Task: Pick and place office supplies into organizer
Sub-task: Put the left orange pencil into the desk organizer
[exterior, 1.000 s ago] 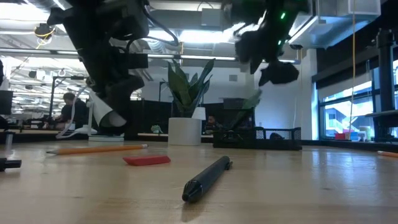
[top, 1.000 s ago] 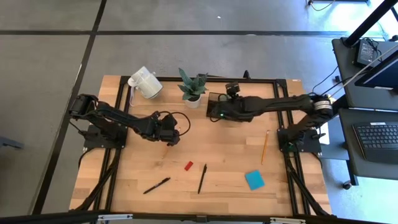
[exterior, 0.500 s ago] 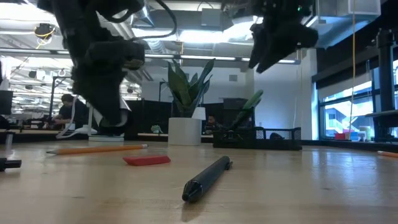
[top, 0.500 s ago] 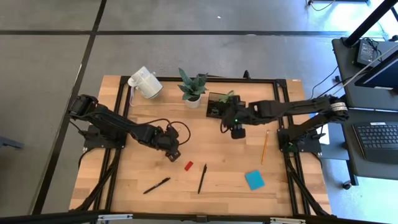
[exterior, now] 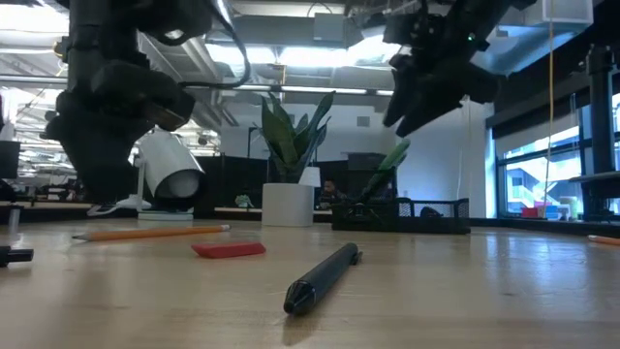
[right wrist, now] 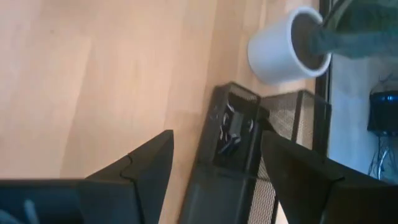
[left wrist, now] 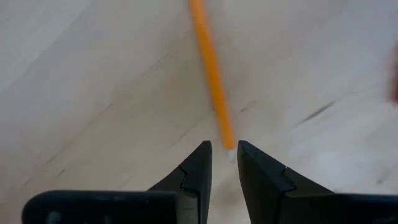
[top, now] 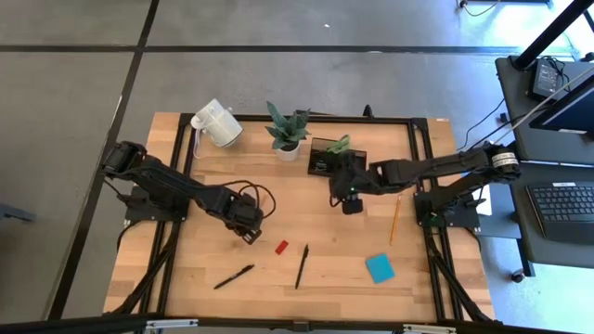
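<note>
Left wrist view shows an orange pencil (left wrist: 211, 81) lying flat on the bench (left wrist: 93, 93), its near end just ahead of the narrow gap between the left hand's (left wrist: 224, 155) fingers (left wrist: 198, 167); those fingers stand only slightly apart and hold nothing; in the low view the same pencil (exterior: 150, 232) lies beside the red block (exterior: 229, 249), on the side away from the organizer (exterior: 402, 215). To do this pick well, I judge the left hand should straddle the shaft squarely before closing, taking it further along than the very tip so it does not pivot; the gap looks tight, so a little more spread may help. Right hand (top: 352, 201) hangs above the bench just in front of the organizer (top: 325, 153), fingers (right wrist: 140, 174) wide apart and empty; scissors with green handles (exterior: 386, 165) stand up out of the organizer.
</note>
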Controlling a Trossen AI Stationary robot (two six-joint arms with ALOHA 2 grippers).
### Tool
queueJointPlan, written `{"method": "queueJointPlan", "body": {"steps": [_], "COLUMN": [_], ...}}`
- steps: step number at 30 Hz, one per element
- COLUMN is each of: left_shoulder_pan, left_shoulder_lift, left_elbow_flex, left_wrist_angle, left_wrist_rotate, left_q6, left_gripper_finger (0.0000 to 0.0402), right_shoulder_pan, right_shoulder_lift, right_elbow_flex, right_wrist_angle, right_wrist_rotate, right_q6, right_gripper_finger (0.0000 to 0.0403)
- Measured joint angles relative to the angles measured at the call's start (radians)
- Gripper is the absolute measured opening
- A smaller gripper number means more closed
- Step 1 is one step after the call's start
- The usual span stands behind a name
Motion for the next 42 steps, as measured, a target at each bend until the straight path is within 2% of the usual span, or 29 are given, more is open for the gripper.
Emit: {"method": "queueJointPlan", "body": {"steps": [10,15,18,31,42], "left_shoulder_pan": [-0.041,-0.047,-0.047,-0.061,-0.061], "left_shoulder_lift": [0.102,0.152,0.16,0.163,0.248], "left_elbow_flex": [0.008,0.05,0.073,0.145,0.148], "left_wrist_angle": [0.003,0.009,0.006,-0.026,-0.005], "left_wrist_rotate": [0.011,0.011,0.008,-0.035,0.005], "left_q6": [-0.074,-0.048,-0.023,-0.09,-0.122], "left_gripper_finger": [0.0073,0.0073,0.0073,0.0073,0.0072], "right_shoulder_pan": [0.022,0.021,0.019,0.019,0.019], "right_shoulder_lift": [0.0,0.0,0.0,0.0,0.0], "right_elbow_flex": [0.0,0.0,0.0,0.0,0.0], "right_wrist_angle": [0.032,0.038,0.037,0.033,0.033], "right_wrist_rotate": [0.0,0.0,0.0,0.0,0.0], "right_q6": [0.0,0.0,0.002,0.005,0.005], "right_gripper_finger": [0.0245,0.0245,0.0245,0.0245,0.0245]}}
